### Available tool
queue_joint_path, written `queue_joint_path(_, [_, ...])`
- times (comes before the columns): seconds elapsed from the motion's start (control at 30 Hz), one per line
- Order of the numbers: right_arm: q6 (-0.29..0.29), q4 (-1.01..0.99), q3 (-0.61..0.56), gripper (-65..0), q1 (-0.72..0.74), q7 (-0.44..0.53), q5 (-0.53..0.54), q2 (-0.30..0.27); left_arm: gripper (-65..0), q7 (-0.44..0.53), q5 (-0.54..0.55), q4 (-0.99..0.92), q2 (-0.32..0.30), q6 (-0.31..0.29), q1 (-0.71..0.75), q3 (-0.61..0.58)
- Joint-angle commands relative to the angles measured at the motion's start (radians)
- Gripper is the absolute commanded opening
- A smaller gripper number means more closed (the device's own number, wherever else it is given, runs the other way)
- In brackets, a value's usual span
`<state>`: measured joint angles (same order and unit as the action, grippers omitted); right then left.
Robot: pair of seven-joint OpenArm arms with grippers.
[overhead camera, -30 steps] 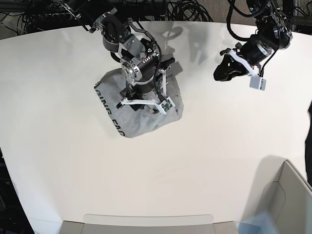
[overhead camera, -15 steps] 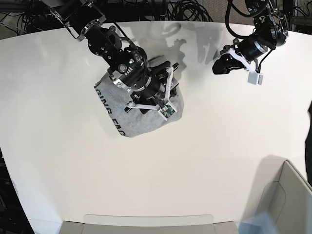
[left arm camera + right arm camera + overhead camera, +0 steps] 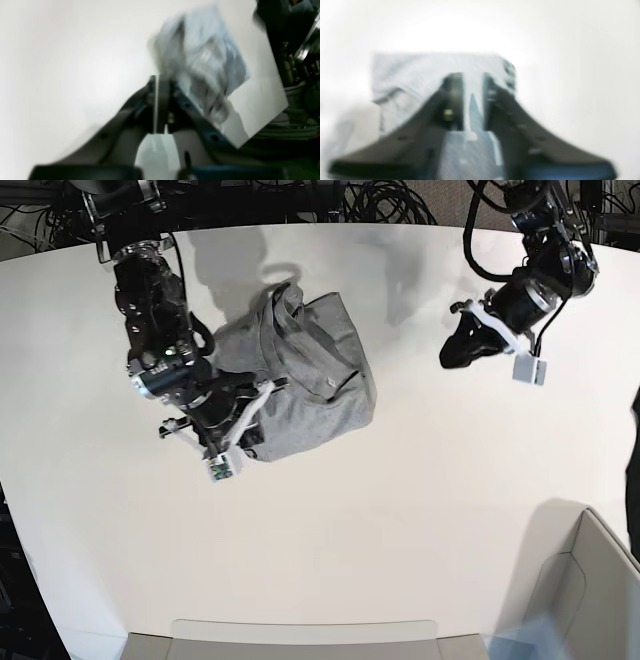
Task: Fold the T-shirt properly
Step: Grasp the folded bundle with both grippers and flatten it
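The T-shirt (image 3: 310,365) lies bunched in a heather-grey heap on the white table (image 3: 420,500); a bit of dark lettering shows at its edge. My right gripper (image 3: 248,442) is at its lower-left edge. In the blurred right wrist view its fingers (image 3: 452,100) stand narrowly apart with grey fabric of the T-shirt (image 3: 415,72) between them. My left gripper (image 3: 452,352) hangs over bare table well right of the shirt. In the left wrist view the left gripper (image 3: 157,82) has its fingers together and empty, with the T-shirt (image 3: 205,57) blurred beyond.
A cardboard box (image 3: 590,580) stands at the front right corner. A flat grey tray (image 3: 300,635) lies along the front edge. Cables (image 3: 380,200) run behind the table's back edge.
My right arm has swung from on top of the shirt to its lower-left edge. The shirt has spread upward and its lettering has gone mostly out of sight. The left gripper barely shifted.
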<state>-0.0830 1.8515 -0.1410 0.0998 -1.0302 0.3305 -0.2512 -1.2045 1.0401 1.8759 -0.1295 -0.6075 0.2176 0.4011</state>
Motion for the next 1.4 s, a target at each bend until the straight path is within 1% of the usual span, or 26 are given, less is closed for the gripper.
queue_joint_path(0.0, [-0.002, 0.017, 0.045, -63.4, 0.01, 0.023, 0.037, -0.017, -65.0, 0.005, 0.021, 0.017, -0.002, -0.007, -0.017, -0.038])
queue_joint_path(0.03, [-0.001, 0.015, 0.079, -64.8, -0.001, 0.023, 0.065, -0.029, -65.0, 0.005, 0.019, 0.017, -0.002, -0.007, -0.028, -0.063])
queue_joint_path(0.07, [0.001, 0.014, 0.105, -64.8, -0.012, 0.023, 0.086, -0.043, -65.0, 0.005, 0.01, 0.017, -0.002, -0.007, -0.034, -0.092])
queue_joint_path(0.13, [0.002, 0.014, 0.142, -63.6, -0.039, 0.023, 0.114, -0.063, -65.0, 0.007, -0.042, 0.017, -0.002, -0.007, -0.045, -0.164])
queue_joint_path(0.2, [0.002, 0.012, 0.16, -62.9, -0.061, 0.023, 0.114, -0.083, -65.0, 0.021, -0.11, 0.017, 0.001, -0.009, -0.047, -0.239])
queue_joint_path(0.3, [0.002, -0.022, 0.169, -62.9, -0.09, 0.023, 0.114, -0.104, -65.0, 0.076, -0.203, 0.017, 0.018, -0.009, -0.047, -0.357])
queue_joint_path(0.4, [0.002, -0.065, 0.171, -62.9, -0.107, 0.023, 0.114, -0.106, -65.0, 0.133, -0.304, 0.017, 0.02, -0.009, -0.056, -0.469])
queue_joint_path(0.5, [0.002, -0.091, 0.166, -62.9, -0.122, 0.024, 0.114, -0.102, -65.0, 0.162, -0.395, 0.003, 0.02, -0.005, -0.106, -0.543])
queue_joint_path(0.57, [0.002, -0.118, 0.162, -62.9, -0.124, 0.024, 0.115, -0.101, -65.0, 0.17, -0.446, -0.049, 0.021, -0.002, -0.145, -0.584])
queue_joint_path(0.63, [0.002, -0.149, 0.162, -62.9, -0.125, 0.024, 0.115, -0.095, -65.0, 0.182, -0.464, -0.129, 0.021, -0.001, -0.202, -0.607])
queue_joint_path(0.77, [0.004, -0.164, 0.154, -62.9, -0.137, 0.023, 0.117, -0.087, -65.0, 0.259, -0.467, -0.289, 0.023, 0.001, -0.283, -0.58])
queue_joint_path(0.9, [0.004, -0.166, 0.051, -62.9, -0.153, 0.023, 0.117, -0.092, -65.0, 0.286, -0.467, -0.468, 0.018, 0.001, -0.37, -0.52])
queue_joint_path(1.0, [0.004, -0.166, -0.018, -62.9, -0.168, 0.021, 0.115, -0.093, -65.0, 0.318, -0.467, -0.54, 0.018, 0.001, -0.418, -0.474])
queue_joint_path(1.1, [0.002, -0.163, -0.058, -62.9, -0.174, 0.021, 0.115, -0.092, -65.0, 0.334, -0.467, -0.551, 0.018, 0.001, -0.45, -0.437])
queue_joint_path(1.17, [0.002, -0.146, -0.056, -62.9, -0.186, 0.012, 0.117, -0.09, -65.0, 0.331, -0.465, -0.542, 0.018, 0.001, -0.465, -0.417])
queue_joint_path(1.27, [0.002, -0.039, -0.053, -62.9, -0.2, 0.012, 0.117, -0.095, -65.0, 0.329, -0.461, -0.453, 0.018, 0.001, -0.467, -0.388])
queue_joint_path(1.3, [0.002, 0.0, -0.039, -62.9, -0.203, 0.014, 0.115, -0.095, -65.0, 0.329, -0.461, -0.413, 0.018, 0.001, -0.465, -0.38])
queue_joint_path(1.37, [0.002, 0.061, 0.025, -62.9, -0.2, 0.015, 0.115, -0.09, -65.0, 0.32, -0.461, -0.316, 0.018, 0.001, -0.43, -0.373])
